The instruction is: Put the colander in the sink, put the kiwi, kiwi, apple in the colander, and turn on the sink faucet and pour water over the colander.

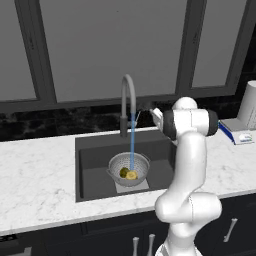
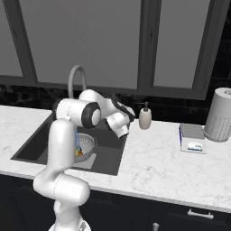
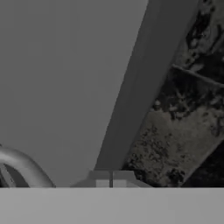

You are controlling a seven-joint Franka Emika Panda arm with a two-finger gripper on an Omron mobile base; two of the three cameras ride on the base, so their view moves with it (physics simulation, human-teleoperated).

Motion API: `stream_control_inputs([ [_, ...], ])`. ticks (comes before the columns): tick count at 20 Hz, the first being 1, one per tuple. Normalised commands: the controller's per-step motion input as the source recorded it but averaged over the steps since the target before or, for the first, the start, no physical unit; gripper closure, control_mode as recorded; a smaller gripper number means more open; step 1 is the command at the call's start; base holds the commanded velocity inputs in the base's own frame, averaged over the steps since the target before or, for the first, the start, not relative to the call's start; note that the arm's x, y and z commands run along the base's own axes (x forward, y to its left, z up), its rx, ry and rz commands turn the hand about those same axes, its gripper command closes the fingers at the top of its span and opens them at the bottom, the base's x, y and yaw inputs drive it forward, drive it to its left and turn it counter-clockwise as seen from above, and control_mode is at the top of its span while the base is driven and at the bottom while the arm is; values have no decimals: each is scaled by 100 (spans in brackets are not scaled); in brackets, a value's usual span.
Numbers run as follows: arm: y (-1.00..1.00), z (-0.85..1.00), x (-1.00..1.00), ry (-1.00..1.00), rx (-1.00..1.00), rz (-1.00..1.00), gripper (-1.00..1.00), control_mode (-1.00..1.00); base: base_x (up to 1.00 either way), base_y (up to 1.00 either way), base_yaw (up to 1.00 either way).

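Note:
The colander (image 1: 129, 169) sits in the dark sink (image 1: 95, 170) on the lighter bottom plate. Inside it lie a dark olive kiwi (image 1: 123, 172) and a yellower kiwi (image 1: 132, 175). In the right base view a red-orange bit of the apple (image 2: 79, 153) shows inside the colander (image 2: 88, 144), beside my arm. A thin light-blue stream of water (image 1: 132, 142) falls from the gooseneck faucet (image 1: 127, 97) into the colander. My gripper (image 1: 144, 111) hangs just right of the faucet's stem, above the sink's back edge. Its fingertips (image 3: 101, 178) stand together, holding nothing.
A cream soap dispenser (image 2: 145, 117) stands behind the sink's right corner. Further right on the marble counter are a blue-and-white flat box (image 2: 191, 137) and a grey cylinder with a perforated side. Window frames and a dark backsplash rise behind the faucet.

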Motion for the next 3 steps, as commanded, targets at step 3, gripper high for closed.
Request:
stream_control_inputs([
  [3,-42,54,-100,-52,32,6,100,-100,0,0,0],
])
